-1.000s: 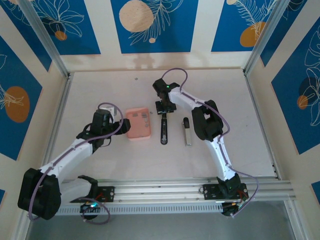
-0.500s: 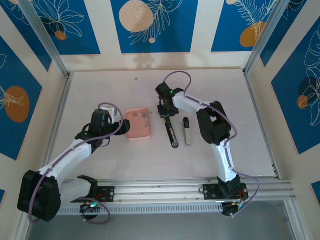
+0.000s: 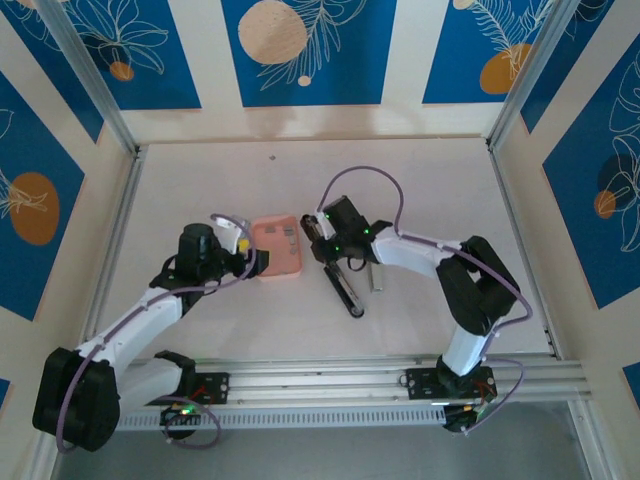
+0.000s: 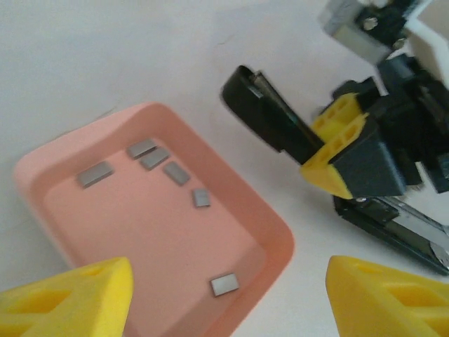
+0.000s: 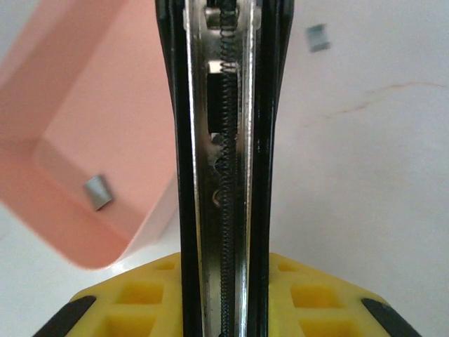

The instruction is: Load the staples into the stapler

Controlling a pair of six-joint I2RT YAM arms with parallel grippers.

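While the right gripper (image 5: 223,281) is clamped tight on the slim black bar-shaped stapler (image 3: 346,290), its yellow fingers (image 4: 342,121) pinching the bar from both sides, the left gripper (image 3: 246,259) has its jaws spread wide and grips nothing. Seen from overhead, the stapler slants across the white table (image 3: 220,170). Its held end is just beside the right edge of the flat salmon-pink rectangular box (image 4: 275,235), and its free end points toward the near edge of the table. The left gripper sits at the box's left side. Its yellow fingertips (image 4: 77,295) are cut off by the bottom edge of the left wrist view, so I cannot tell whether one touches the rim. Several tiny silvery-grey metal staple strips (image 4: 95,174) lie scattered apart on the box's floor. In the right wrist view one more loose strip (image 5: 318,37) lies on the table, right of the stapler. In that view the stapler runs straight up the middle and shows a silvery channel with a thin coiled spring (image 5: 226,105); its far end is cut off at the top. A short silvery-white bar (image 3: 377,278) lies on the table just right of the stapler, its upper part hidden under the right arm.
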